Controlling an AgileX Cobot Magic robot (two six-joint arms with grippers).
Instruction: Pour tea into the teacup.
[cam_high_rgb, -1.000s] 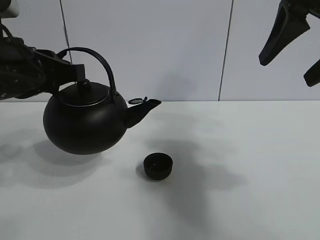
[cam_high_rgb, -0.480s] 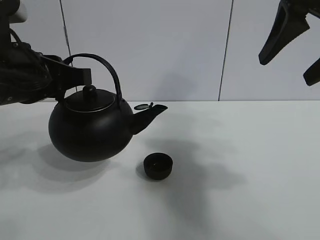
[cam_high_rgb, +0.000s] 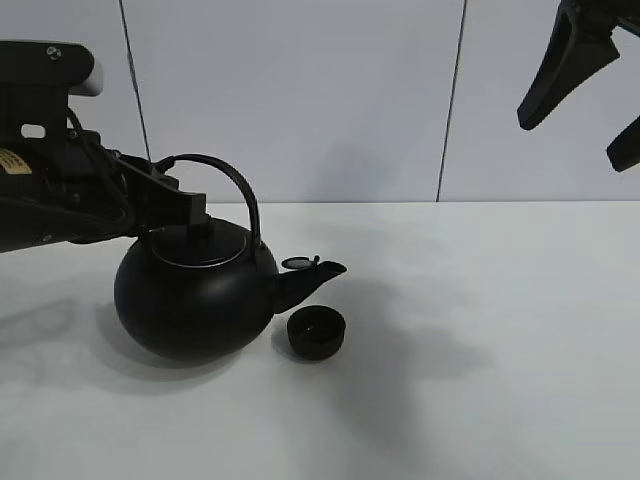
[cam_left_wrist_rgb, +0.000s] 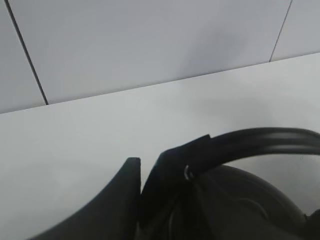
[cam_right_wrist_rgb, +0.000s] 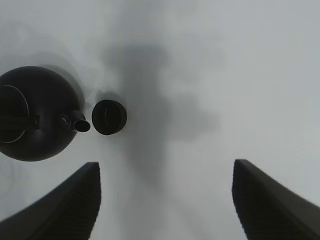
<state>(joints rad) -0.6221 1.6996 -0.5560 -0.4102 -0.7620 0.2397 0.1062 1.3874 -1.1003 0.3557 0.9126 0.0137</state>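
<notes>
The big round black kettle (cam_high_rgb: 195, 300) hangs by its arched handle (cam_high_rgb: 222, 175) from my left gripper (cam_high_rgb: 185, 205), which is shut on the handle; the left wrist view shows the fingers (cam_left_wrist_rgb: 170, 172) clamped on the handle (cam_left_wrist_rgb: 270, 140). The kettle's spout (cam_high_rgb: 312, 275) points right, just above and left of the small black teacup (cam_high_rgb: 316, 332) on the white table. The kettle is upright. My right gripper (cam_high_rgb: 590, 80) is open and empty, high at the upper right. The right wrist view looks down on the kettle (cam_right_wrist_rgb: 35, 115) and the teacup (cam_right_wrist_rgb: 109, 117).
The white table (cam_high_rgb: 500, 350) stretches right of the cup. A panelled white wall (cam_high_rgb: 350, 100) stands behind it.
My left gripper has carried the kettle down and to the right, bringing the spout close to the teacup. The right arm and the teacup have not moved.
</notes>
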